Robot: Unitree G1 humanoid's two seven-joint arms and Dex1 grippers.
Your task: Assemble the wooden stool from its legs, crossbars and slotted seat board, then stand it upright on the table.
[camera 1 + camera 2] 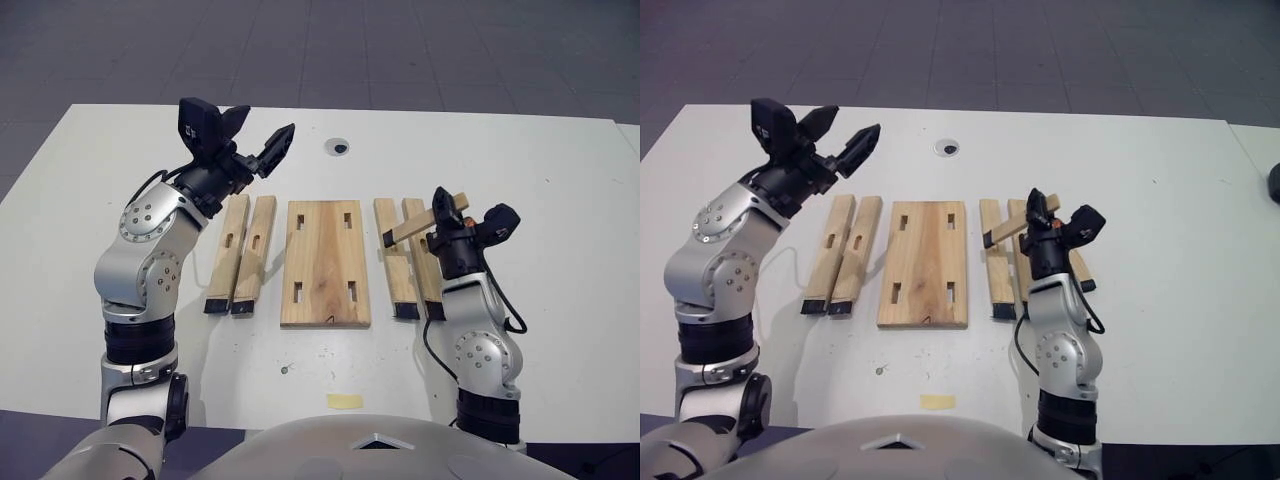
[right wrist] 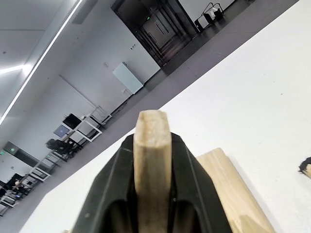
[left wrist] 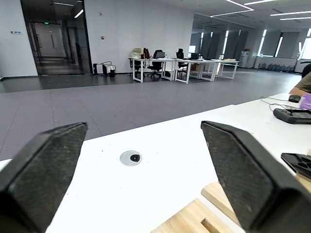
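Observation:
The slotted seat board [image 1: 325, 262] lies flat at the table's middle. Two legs [image 1: 240, 252] with black feet lie side by side to its left, and two more legs [image 1: 408, 258] lie to its right. My left gripper [image 1: 258, 135] hangs open in the air above the far ends of the left legs, nothing between its fingers [image 3: 245, 174]. My right gripper [image 1: 447, 212] is shut on a short wooden crossbar [image 1: 420, 223], held tilted above the right pair of legs; the bar's end [image 2: 152, 160] stands between the jaws in the right wrist view.
A round cable grommet [image 1: 338, 147] sits in the white table [image 1: 120, 160] behind the board. A yellow sticky note [image 1: 345, 401] lies near the front edge. A dark object [image 1: 1273, 183] sits at the table's far right edge.

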